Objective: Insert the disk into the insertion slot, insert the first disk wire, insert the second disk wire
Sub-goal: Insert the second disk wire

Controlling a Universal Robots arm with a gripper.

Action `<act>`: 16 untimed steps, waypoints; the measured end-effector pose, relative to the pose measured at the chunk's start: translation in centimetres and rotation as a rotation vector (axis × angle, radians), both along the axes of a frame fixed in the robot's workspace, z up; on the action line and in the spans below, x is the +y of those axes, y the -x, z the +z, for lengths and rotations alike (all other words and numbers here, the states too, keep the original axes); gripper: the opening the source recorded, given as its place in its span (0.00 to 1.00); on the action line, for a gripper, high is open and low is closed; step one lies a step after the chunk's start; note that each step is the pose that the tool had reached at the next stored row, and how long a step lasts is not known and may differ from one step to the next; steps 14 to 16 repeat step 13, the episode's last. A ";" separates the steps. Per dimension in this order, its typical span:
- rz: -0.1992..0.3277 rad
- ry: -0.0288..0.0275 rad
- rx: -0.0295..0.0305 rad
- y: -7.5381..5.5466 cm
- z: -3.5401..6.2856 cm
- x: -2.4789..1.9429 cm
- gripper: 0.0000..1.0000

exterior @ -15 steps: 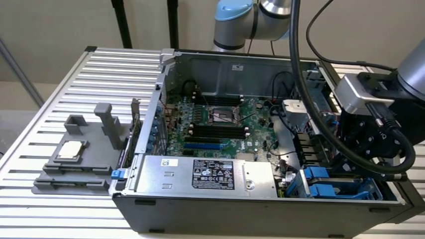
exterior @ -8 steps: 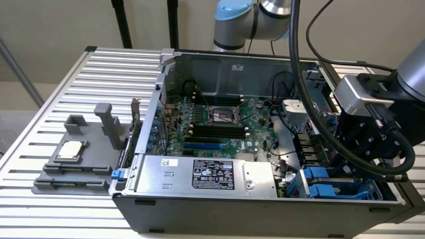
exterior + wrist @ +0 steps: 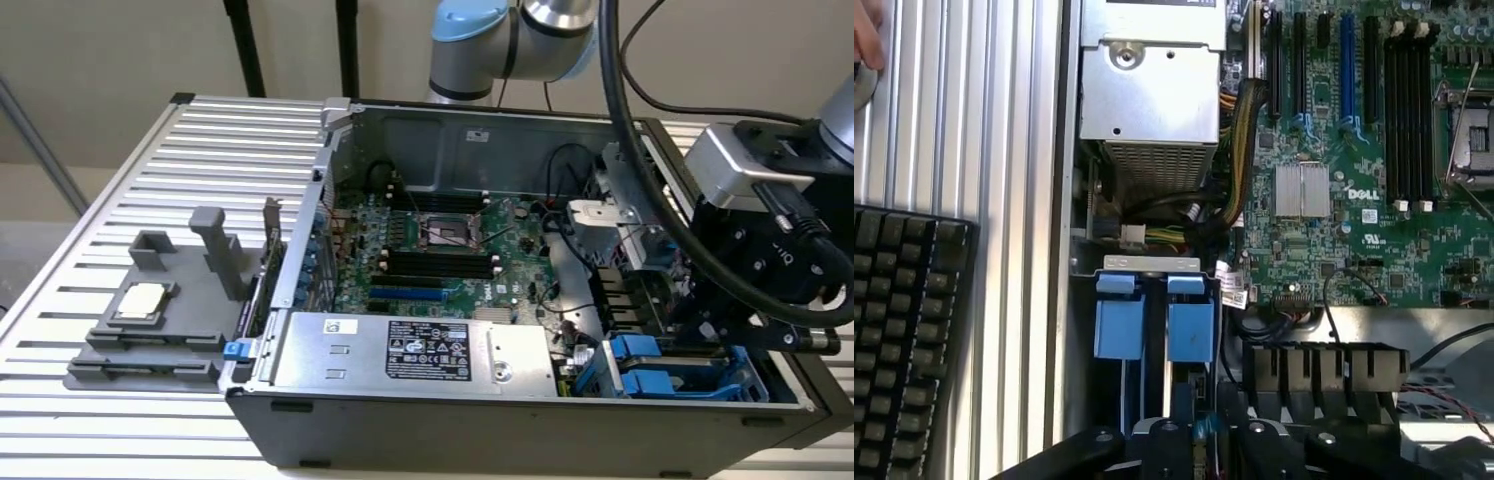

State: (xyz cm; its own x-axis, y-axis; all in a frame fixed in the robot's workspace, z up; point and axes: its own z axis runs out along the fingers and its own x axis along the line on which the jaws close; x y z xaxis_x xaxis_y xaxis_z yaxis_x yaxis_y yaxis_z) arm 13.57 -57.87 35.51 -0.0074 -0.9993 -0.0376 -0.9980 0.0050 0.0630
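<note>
The gripper (image 3: 1199, 440) stood directly over the drive bay at the front corner of the computer case (image 3: 534, 415), its dark fingers (image 3: 1164, 445) pointing down into the insertion slot (image 3: 1152, 265). Those fingers stood partly open, but whether they gripped anything could not be told for sure: their tips ran out of the wrist view, and in the exterior view the gripper (image 3: 714, 335) hid them behind its own body.

Just beyond the fingers lay two bright blue clips (image 3: 1154, 325) side by side, with thin blue rails running from them back toward the gripper. The disk seemed to sit edge-on between the gripper's fingers, though its labelled face was not visible and this remains a judgement. Its long axis would then run along the rails, toward the power-supply box (image 3: 1149, 90).

In the exterior view the same blue parts (image 3: 661, 370) sat at the case's near corner on that view's right, close below the gripper. The motherboard (image 3: 1354, 150) lay beside the bay, and a keyboard (image 3: 909, 330) rested outside the case.
</note>
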 end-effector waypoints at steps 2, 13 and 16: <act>0.000 0.0002 -0.0004 0.9 0.17 0.00 0.25; 0.000 0.0002 -0.0072 2.1 0.30 0.00 0.25; 0.000 0.0002 -0.0072 2.1 0.30 0.00 0.25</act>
